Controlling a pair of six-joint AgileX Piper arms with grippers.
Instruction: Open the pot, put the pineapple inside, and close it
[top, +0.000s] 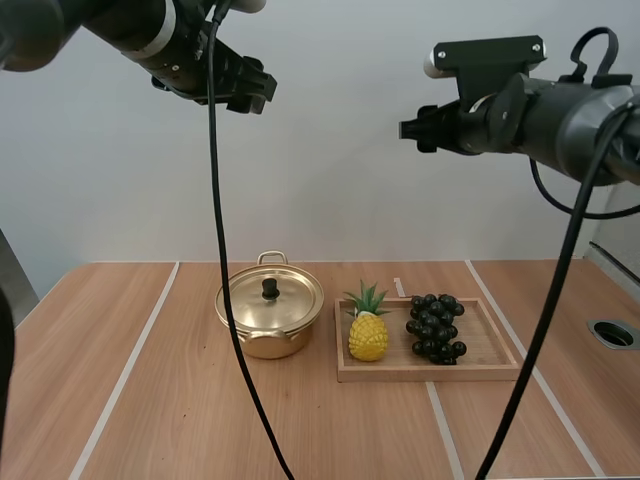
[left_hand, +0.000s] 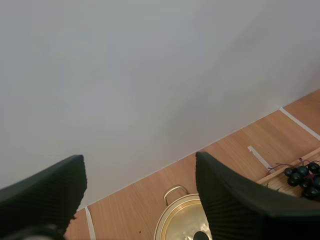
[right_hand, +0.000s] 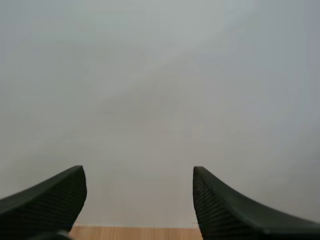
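A gold pot (top: 270, 318) with its lid on and a black knob (top: 270, 288) stands at mid-table. Just right of it a yellow pineapple (top: 368, 331) with a green crown sits upright at the left end of a wooden tray (top: 497, 353). My left gripper (top: 252, 88) hangs high over the pot, open; its wrist view looks down past the fingers (left_hand: 235, 200) at the pot's lid (left_hand: 182, 222). My right gripper (top: 412, 129) is high above the tray, open, its fingers (right_hand: 235, 210) apart with nothing between them.
A bunch of dark grapes (top: 435, 327) lies on the tray right of the pineapple and appears beside the left fingers as grapes (left_hand: 302, 176). White tape lines cross the table. A round hole (top: 613, 333) sits in the table at the far right.
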